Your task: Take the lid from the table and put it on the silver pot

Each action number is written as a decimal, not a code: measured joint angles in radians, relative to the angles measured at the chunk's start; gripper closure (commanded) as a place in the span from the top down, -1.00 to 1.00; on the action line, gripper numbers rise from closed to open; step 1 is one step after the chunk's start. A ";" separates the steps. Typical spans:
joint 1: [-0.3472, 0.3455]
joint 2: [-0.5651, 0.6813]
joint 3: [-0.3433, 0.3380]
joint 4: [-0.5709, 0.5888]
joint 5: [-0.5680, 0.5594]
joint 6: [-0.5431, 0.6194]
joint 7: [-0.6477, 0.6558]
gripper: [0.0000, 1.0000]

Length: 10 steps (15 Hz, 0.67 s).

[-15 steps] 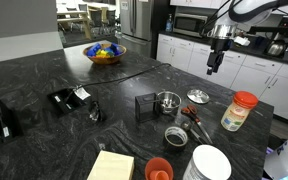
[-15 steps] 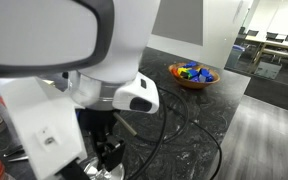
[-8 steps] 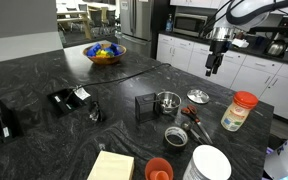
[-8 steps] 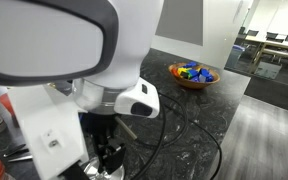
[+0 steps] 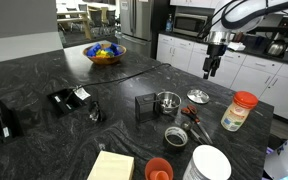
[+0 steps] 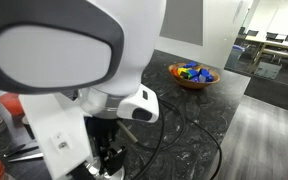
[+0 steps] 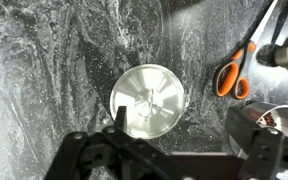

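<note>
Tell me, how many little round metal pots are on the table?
2. The silver pot sits beside the black box; a darker tin sits nearer the orange cup. More may be hidden.

the flat round silvery lid lies near the low, shiny, uncovered silver pot.

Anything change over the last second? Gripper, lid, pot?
The gripper edged slightly toward picture-left in an exterior view and still hangs high above the lid. The wrist view shows it open, with nothing grasped or released. The lid and the silver pot sit where they were, and the lid is not on the pot.
</note>
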 measured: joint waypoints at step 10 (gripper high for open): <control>-0.001 0.206 0.026 0.015 0.008 0.102 0.156 1.00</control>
